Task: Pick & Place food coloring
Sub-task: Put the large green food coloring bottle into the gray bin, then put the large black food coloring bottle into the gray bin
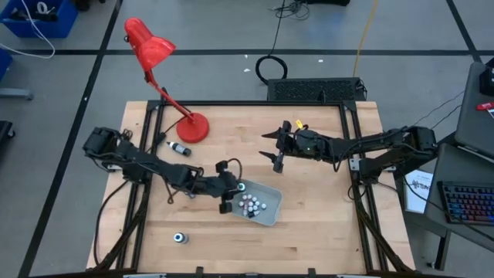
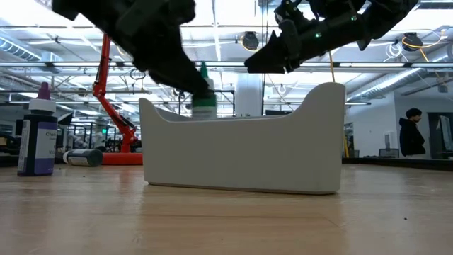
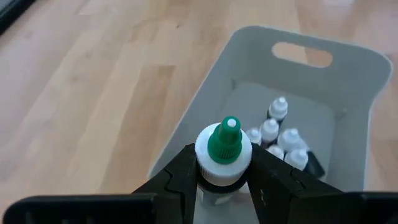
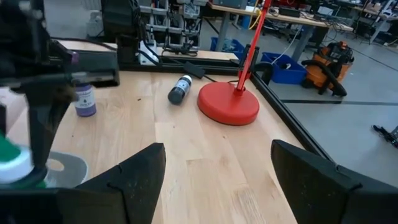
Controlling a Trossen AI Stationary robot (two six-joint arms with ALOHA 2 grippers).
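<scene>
1. Left wrist view is showing the left gripper (image 3: 225,177) clamping its two dark fingers (image 3: 180,177) on the green-capped, white-collared food coloring bottle (image 3: 224,149), which is standing upright between them, right at the rim of the pale grey plastic tray (image 3: 348,124).
2. The bottle is hanging over the tray's floor rather than over its near wall, so the arm is probably not needing to carry it further inward before letting go.
3. Several small white-topped vials (image 3: 277,134) are already sitting clustered on the tray floor; the bare floor beside them looks like the better spot to lower toward, to avoid knocking them.
4. In the low view the held bottle (image 2: 203,95) is showing just above the tray wall (image 2: 241,156), so a release from here would risk a tumble; lowering first seems wiser.
5. The right gripper (image 1: 275,148) is waiting above the wooden table (image 1: 324,224), well apart from the tray, with its fingers spread wide and holding nothing.
6. A purple-capped bottle (image 2: 37,131) and a dark bottle lying on its side (image 1: 177,147) near the red desk lamp (image 1: 166,85) are waiting outside the tray.
</scene>
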